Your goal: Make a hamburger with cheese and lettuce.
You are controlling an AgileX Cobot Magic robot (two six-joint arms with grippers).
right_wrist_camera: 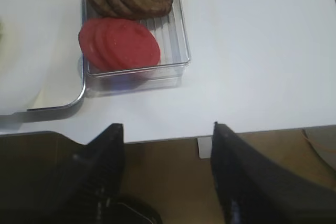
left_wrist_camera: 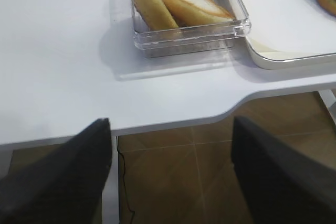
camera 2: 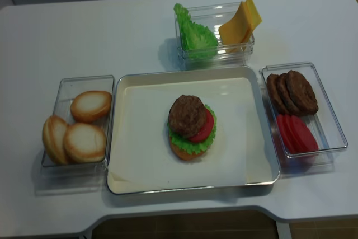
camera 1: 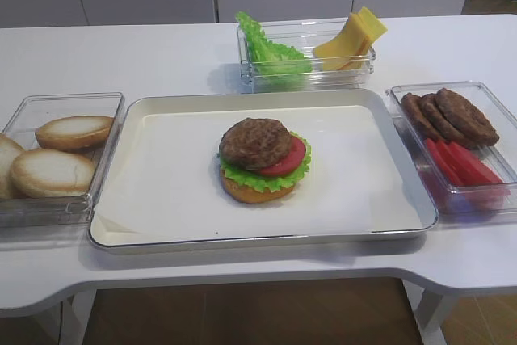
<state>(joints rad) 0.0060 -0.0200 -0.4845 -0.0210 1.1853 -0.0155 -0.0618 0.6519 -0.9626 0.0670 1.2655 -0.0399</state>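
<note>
Overhead views show hamburger (camera 2: 190, 127) on tray (camera 2: 140, 166), no arms; wrist views alone show left gripper (left_wrist_camera: 170, 171) and right gripper (right_wrist_camera: 165, 174), fingers spread wide, empty

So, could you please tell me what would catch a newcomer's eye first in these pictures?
The half-built hamburger stands out first, in the middle of the white tray, its patty on top with no cheese yet. Behind the tray, a clear bin holds bright green lettuce beside upright yellow cheese. Clear boxes flank the tray: bun halves left, patties and tomato slices right.
</note>
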